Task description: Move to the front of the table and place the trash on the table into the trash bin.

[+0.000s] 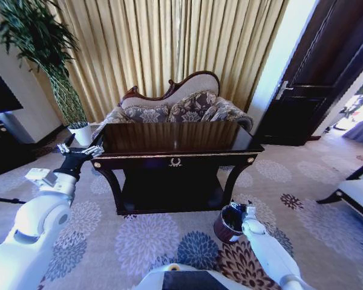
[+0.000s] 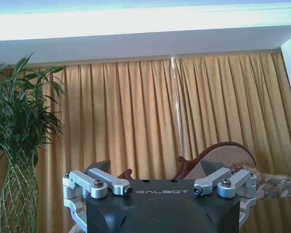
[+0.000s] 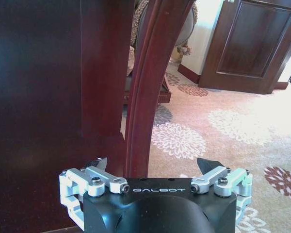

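Daylight floods from the doorway; glare streaks the table; head view edges bend.

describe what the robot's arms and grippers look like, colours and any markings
Both arms have smooth white shells. The left gripper and right gripper share one build: a black body lettered GALBOT in pale capitals, silver metal linkages with dark bolts, and dark pointed fingertips.

Head view: high, facing forward and down over desk front. Left wrist: level, toward curtain. Right wrist: low, close against desk leg. Desk shared.
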You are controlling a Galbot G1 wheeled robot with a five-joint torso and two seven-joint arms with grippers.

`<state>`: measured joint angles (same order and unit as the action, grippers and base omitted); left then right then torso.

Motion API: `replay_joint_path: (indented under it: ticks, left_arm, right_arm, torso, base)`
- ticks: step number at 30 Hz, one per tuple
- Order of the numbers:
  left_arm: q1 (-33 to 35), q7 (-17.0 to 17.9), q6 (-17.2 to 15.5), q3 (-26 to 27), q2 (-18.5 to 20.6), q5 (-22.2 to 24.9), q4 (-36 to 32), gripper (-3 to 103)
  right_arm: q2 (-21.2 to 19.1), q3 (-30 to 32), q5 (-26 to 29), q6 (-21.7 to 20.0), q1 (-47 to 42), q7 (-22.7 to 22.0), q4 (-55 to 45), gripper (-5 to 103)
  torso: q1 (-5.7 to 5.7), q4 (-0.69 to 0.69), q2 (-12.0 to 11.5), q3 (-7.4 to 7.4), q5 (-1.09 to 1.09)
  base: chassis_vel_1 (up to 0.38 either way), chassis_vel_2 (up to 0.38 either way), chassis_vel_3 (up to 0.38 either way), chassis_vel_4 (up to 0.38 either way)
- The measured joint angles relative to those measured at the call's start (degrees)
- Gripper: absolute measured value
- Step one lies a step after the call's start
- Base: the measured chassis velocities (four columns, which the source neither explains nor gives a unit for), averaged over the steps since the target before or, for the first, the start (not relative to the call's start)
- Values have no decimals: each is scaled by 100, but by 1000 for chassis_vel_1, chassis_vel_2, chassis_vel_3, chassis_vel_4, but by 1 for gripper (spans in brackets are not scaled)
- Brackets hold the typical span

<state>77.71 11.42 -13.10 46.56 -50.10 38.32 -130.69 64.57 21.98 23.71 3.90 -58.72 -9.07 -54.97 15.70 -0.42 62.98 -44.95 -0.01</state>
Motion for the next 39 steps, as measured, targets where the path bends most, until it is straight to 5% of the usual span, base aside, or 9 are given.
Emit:
replay_joint_path:
  ticks: [27, 39]
  left_arm:
    - [-11, -16, 33, -37, -44, -13, 22, 100]
    - [15, -11, 27, -15, -187, 2, 27, 100]
  right_arm:
    - [-124, 48, 180, -104, -152, -8, -199, 100]
    - [-660, 506, 1088, -717, -1276, -140, -3114, 100]
  torso:
    - [0, 0, 0, 0, 0]
    - [0, 0, 0, 0, 0]
  base:
    - [0, 0, 0, 0]
    - [0, 0, 0, 0]
